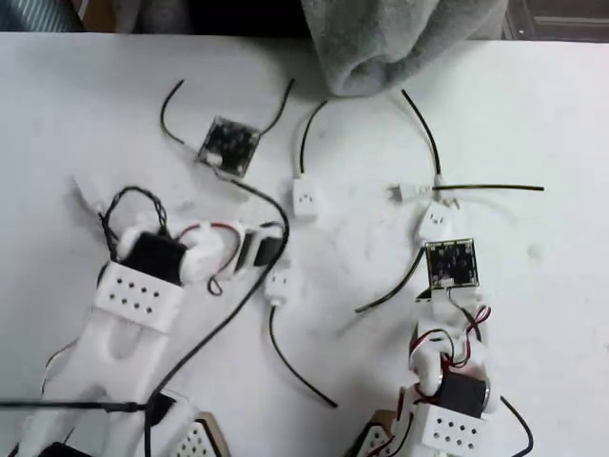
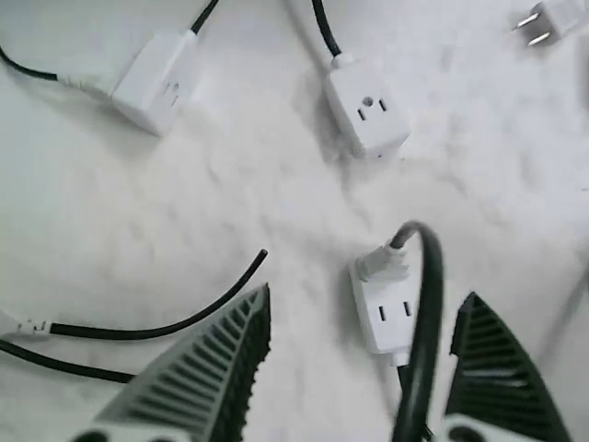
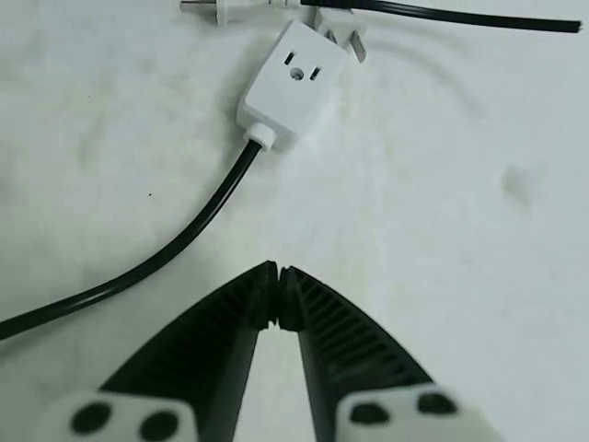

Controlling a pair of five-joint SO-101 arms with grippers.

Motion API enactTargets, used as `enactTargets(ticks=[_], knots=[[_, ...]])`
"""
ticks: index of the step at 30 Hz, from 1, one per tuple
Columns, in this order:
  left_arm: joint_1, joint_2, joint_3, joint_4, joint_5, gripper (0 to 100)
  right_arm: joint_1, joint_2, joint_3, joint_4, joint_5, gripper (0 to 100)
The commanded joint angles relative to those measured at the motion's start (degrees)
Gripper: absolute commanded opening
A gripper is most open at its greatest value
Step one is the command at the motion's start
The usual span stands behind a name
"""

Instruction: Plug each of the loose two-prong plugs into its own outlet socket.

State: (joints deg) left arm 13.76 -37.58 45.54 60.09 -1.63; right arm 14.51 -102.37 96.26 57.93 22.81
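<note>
Though closed, right tool [image 3: 276,296] near socket [image 3: 293,85].

White plug [image 1: 407,193] lies unplugged; socket [image 1: 436,222] just beside.

Bright, even light pours down on the white table [image 1: 533,114], which glares almost to blankness. Shadows are soft and faint. A pale one hugs the outlet socket [image 2: 368,110] in the left wrist view, and another trails the black cord [image 3: 237,177] in the right. Beyond the table's far edge the room is dark.
</note>
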Motion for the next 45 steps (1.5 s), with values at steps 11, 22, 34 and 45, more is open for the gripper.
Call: enactTargets(ticks=[11,22,34,45], knots=[[-2.0,-1.9,15.0,-18.5,-2.1,34,-0.4,-0.7,0.5,-0.2,0.0,2.2],[3.3,-1.9,18.7,-18.8,-8.2,34,-0.5,-0.6,0.5,-0.1,0.0,2.2],[4.7,10.5,14.9,-21.9,-7.7,34,-0.5,-0.7,0.5,0.6,0.0,2.2],[5.1,34.2,-7.6,-8.3,-6.2,26,-0.5,-0.7,0.5,0.6,0.0,2.2]])
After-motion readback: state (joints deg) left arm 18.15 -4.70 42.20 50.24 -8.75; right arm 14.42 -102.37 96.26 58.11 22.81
